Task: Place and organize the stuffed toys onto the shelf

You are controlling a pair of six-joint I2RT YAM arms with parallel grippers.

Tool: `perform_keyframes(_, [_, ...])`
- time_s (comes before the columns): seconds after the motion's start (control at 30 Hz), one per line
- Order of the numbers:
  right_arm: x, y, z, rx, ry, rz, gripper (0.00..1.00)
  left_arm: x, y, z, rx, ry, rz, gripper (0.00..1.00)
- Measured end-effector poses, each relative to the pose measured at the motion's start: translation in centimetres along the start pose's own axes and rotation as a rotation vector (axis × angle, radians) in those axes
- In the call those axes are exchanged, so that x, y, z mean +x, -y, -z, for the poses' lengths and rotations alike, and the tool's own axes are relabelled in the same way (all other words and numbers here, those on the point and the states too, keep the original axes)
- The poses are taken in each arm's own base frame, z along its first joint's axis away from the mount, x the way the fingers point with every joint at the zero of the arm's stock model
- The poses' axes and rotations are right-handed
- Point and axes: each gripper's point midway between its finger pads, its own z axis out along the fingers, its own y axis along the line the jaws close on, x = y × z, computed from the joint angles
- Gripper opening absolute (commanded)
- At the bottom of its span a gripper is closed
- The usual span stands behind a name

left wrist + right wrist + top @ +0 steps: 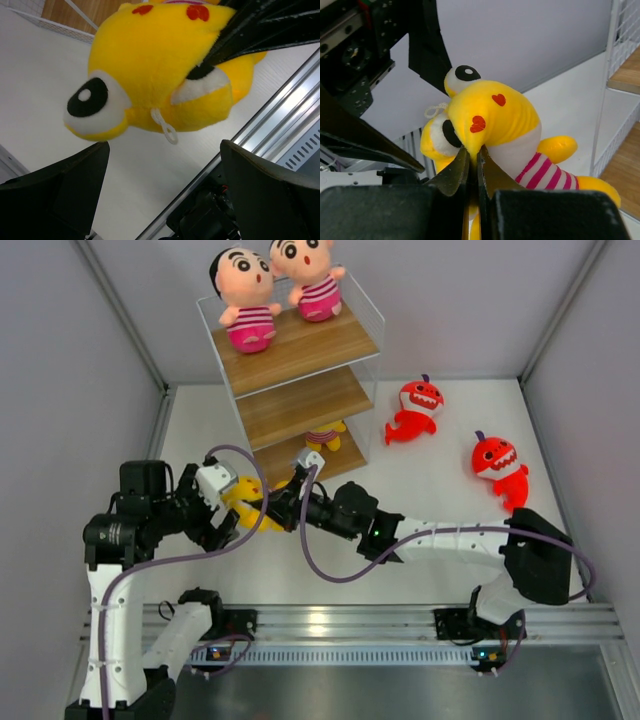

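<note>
A yellow doll (243, 499) with big eyes and a pink striped body hangs high above the table in front of the shelf (300, 350). My right gripper (276, 502) is shut on a fold of its yellow plush (500, 115), the jaws pinched together (472, 150). My left gripper (226, 525) is open and empty, its fingers wide apart just below the doll's head (155, 70). Two boy dolls (248, 300) sit on the top board. A second yellow doll (325, 436) lies on the bottom board. Two red sharks (415, 408) lie on the table to the right.
The second shark (498, 468) lies near the right wall. The middle board (300, 405) holds nothing visible. Grey walls close in on both sides, and a metal rail (380, 625) runs along the near edge. The white table (430, 500) is bare between the sharks and my right arm.
</note>
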Motion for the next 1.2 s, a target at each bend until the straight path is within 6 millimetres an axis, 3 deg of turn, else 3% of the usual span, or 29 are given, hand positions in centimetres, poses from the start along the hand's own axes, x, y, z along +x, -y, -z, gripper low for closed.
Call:
perform_keyframes(0.23, [-0.2,-1.5,-0.6,-0.080,0.036,-0.030,0.00,-0.4,-1.9,-0.1,-0.087,0.000,0.008,0.96])
perform_keyframes(0.37, [0.4,-1.3,-1.2,-0.080,0.047,-0.039,0.00,-0.1,-1.9,-0.9,-0.071,-0.006,0.038,0.76])
perform_keyframes(0.47, [1.4,-0.9,-1.7,-0.074,0.041,-0.046,0.00,0.5,-1.6,-1.8,-0.036,-0.027,0.076,0.67])
perform_keyframes(0.57, [1.9,-0.4,-2.1,-0.069,0.050,-0.047,0.00,0.5,-1.5,-2.1,-0.013,-0.029,0.098,0.39])
perform_keyframes(0.6, [1.9,-0.3,-2.2,-0.068,0.055,-0.047,0.00,0.5,-1.4,-2.2,-0.006,-0.028,0.105,0.18])
perform_keyframes(0.63, [1.9,-0.2,-2.3,-0.068,0.061,-0.047,0.00,0.4,-1.4,-2.3,-0.003,-0.029,0.115,0.08])
perform_keyframes(0.67, [1.9,-0.2,-2.3,-0.070,0.068,-0.047,0.00,0.4,-1.4,-2.3,-0.005,-0.028,0.116,0.00])
perform_keyframes(0.7, [1.8,-0.2,-2.3,-0.072,0.071,-0.047,0.01,0.4,-1.5,-2.3,-0.007,-0.026,0.113,0.00])
perform_keyframes(0.77, [1.7,-0.3,-2.3,-0.086,0.072,-0.044,0.18,0.3,-1.5,-2.3,-0.008,-0.024,0.109,0.00])
perform_keyframes(0.8, [1.9,-0.5,-2.3,-0.106,0.063,-0.041,0.46,0.4,-1.5,-2.4,-0.007,-0.026,0.110,0.00])
perform_keyframes(0.9, [3.0,-1.2,-1.8,-0.197,-0.004,-0.032,0.76,0.9,-1.4,-2.8,0.004,-0.025,0.092,0.00])
perform_keyframes(1.0, [4.8,-0.8,-0.5,-0.282,-0.134,-0.034,0.82,1.8,-0.9,-3.6,0.040,-0.037,0.069,0.00])
perform_keyframes(1.07, [5.5,0.7,0.7,-0.302,-0.242,-0.036,0.82,2.4,-0.5,-4.1,0.074,-0.046,0.045,0.00])
perform_keyframes(1.2, [3.8,3.6,2.9,-0.310,-0.343,0.040,0.84,3.2,0.2,-4.8,0.143,-0.057,-0.013,0.00])
